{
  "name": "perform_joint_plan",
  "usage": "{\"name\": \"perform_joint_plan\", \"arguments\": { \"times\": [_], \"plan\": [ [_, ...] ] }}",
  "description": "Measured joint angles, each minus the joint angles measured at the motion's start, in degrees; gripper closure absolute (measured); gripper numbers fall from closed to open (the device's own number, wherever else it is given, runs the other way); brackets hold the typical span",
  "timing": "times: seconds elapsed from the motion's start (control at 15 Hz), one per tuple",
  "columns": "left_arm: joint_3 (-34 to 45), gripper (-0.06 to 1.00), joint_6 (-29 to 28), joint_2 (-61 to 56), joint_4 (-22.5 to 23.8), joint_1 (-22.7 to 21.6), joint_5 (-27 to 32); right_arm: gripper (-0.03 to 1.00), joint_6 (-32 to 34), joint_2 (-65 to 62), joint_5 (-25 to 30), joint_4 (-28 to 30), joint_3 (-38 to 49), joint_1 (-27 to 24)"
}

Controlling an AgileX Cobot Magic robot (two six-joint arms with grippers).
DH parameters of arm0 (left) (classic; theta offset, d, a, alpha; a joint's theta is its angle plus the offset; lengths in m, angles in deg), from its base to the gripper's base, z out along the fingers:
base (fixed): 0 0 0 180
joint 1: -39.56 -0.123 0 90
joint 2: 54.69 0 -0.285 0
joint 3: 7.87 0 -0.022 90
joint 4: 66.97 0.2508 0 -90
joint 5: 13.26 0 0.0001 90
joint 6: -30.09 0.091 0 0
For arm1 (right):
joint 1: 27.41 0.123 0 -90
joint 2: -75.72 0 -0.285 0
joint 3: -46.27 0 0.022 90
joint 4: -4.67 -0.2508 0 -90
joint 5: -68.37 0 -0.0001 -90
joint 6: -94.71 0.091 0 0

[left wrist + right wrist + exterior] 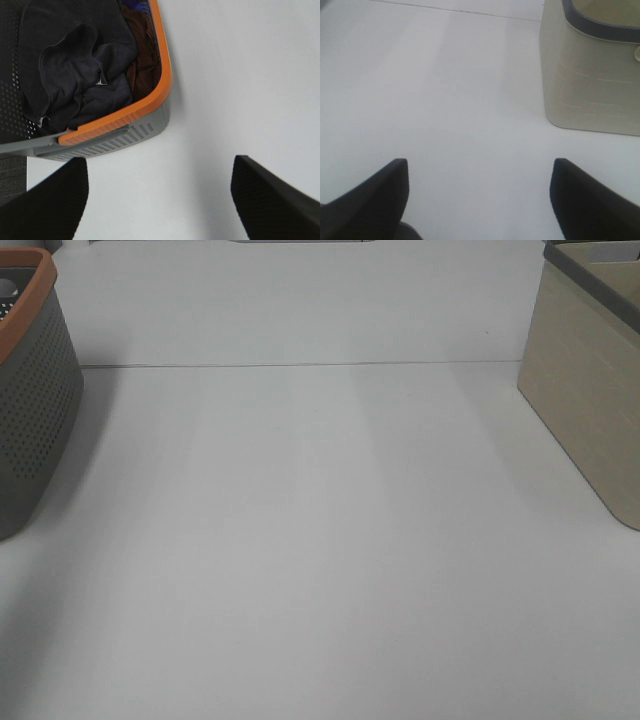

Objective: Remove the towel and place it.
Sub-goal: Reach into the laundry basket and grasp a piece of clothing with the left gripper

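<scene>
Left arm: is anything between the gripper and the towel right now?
Yes, the orange-rimmed basket itself: its near wall stands between the open left gripper and the towel, which lies uncovered inside beside a brown cloth. From above, nothing visible blocks it.

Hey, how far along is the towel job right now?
Nothing looks done yet: the towel lies crumpled inside the orange-rimmed basket. Nothing is in hand: the left gripper hovers beside that basket with jaws open and empty, and the right gripper is open over the table. Left to do: grasp the towel, lift it out, and place it.
</scene>
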Motion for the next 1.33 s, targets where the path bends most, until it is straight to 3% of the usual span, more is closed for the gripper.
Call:
{"name": "perform_joint_plan", "arguments": {
  "times": [0.2, 0.4, 0.47, 0.6, 0.73, 0.93, 1.07, 1.33],
  "plan": [
    [-6.3, 0.21, 4.9, 8.4, 0.0, 0.0, 1.4, 0.2, 0.0, 0.0, 0.0, 0.0, 0.0, 0.0],
    [-15.5, 0.21, 8.4, 17.4, 2.9, 0.0, 4.6, 0.2, 0.0, 0.0, 0.0, 0.0, 0.0, 0.0],
    [-21.9, 0.21, 10.3, 23.7, 5.8, 0.0, 6.9, 0.2, 0.0, 0.0, 0.0, 0.0, 0.0, 0.0],
    [-25.9, 0.21, 12.9, 27.7, 8.1, 0.0, 8.8, 0.2, 0.0, 0.0, 0.0, 0.0, 0.0, 0.0],
    [-32.0, 0.21, 17.3, 34.3, 13.4, 0.0, 9.7, 0.2, 0.0, 0.0, 0.0, 0.0, 0.0, 0.0],
    [-37.8, 0.21, 18.1, 39.9, 19.1, -1.3, 9.9, 0.2, 0.0, 0.0, 0.0, 0.0, 0.0, 0.0],
    [-39.6, 0.21, 19.5, 42.7, 17.6, -4.5, 8.3, 0.2, 0.0, 0.0, 0.0, 0.0, 0.0, 0.0],
    [-39.8, 0.21, 30.8, 46.8, 10.5, -10.1, 2.3, 0.2, 0.0, 0.0, 0.0, 0.0, 0.0, 0.0]
  ]
}}
